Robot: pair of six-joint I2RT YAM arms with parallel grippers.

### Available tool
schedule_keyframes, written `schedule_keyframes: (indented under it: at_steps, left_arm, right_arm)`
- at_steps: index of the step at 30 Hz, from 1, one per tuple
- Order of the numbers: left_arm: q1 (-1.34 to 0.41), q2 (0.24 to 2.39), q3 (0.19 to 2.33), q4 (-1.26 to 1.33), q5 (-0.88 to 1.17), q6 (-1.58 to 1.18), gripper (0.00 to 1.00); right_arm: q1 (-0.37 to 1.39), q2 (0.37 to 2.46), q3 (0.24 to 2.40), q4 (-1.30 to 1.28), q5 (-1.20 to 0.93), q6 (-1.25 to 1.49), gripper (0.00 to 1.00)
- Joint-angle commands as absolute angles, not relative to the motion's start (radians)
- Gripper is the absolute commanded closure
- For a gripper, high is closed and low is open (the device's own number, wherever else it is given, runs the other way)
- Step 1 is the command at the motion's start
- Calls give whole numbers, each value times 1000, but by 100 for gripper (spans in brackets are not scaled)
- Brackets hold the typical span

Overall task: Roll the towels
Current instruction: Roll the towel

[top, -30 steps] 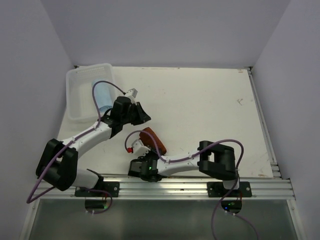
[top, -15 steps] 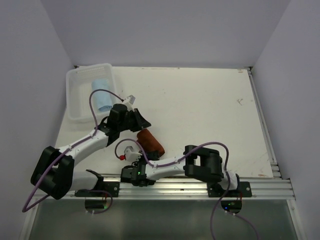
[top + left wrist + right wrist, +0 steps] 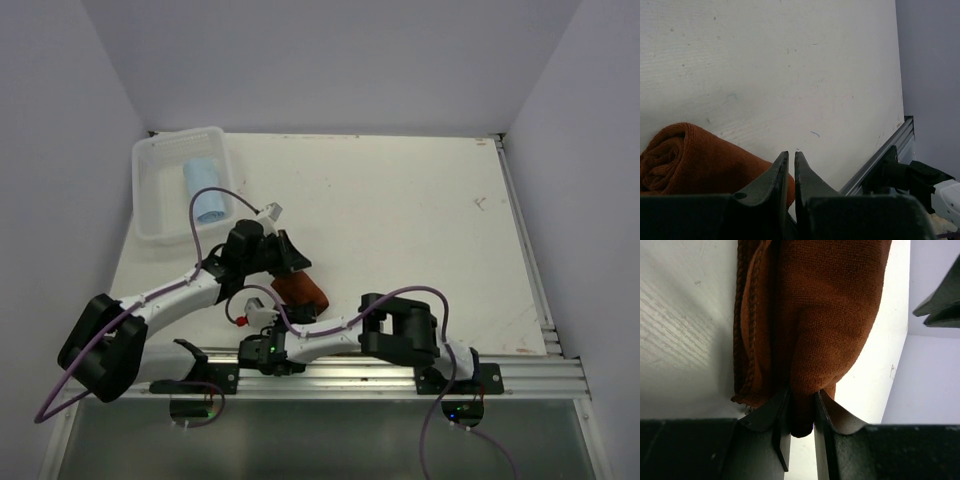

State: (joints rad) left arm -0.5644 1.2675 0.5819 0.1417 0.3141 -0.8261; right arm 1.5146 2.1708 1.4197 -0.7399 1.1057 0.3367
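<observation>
The rust towel (image 3: 302, 290) lies as a loose roll near the table's front, left of centre. My right gripper (image 3: 801, 402) is shut on a fold at its near end; from above this gripper (image 3: 279, 304) sits just in front of the roll. In the left wrist view the towel's spiral end (image 3: 675, 157) faces the camera. My left gripper (image 3: 788, 153) hovers beside it, shut apart from a hairline gap and holding nothing; from above it (image 3: 294, 262) is at the roll's far side. The sky-blue towel (image 3: 207, 194) lies rolled in the white basket (image 3: 150, 165).
The basket stands at the table's (image 3: 400, 220) far left corner. An aluminium rail (image 3: 400, 368) runs along the near edge, close behind the right wrist. The left gripper's fingers (image 3: 940, 297) show at the right wrist view's upper right.
My left gripper has come from the basket toward the near edge, down to the rust towel. The right arm shifted slightly left, the towel staying about where it was.
</observation>
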Motion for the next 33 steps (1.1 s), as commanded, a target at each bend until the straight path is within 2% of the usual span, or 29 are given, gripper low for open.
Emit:
schedule_keyframes:
  at_steps: [1,12,19,27,33]
  left_arm:
    - [-565,1259,546,181,316,-804,87]
    - [-566,1342,443,275,321,-796,90]
    - [-565,1358,413,270,296,-782,91]
    - [-565,1335,417,219,233,-765,91]
    - [-565,1321,407,219,227,-767,91]
  right_arm:
    - [1529,2204,1446,-718,1039,321,76]
    - [1543,2217,1454,-684,1006,264,73]
    - [1545,2158,1436,-666,994,275,56]
    - [1545,1895,1277,-525,855,285,47]
    - [1543,1698,1089,-351,701,333,46]
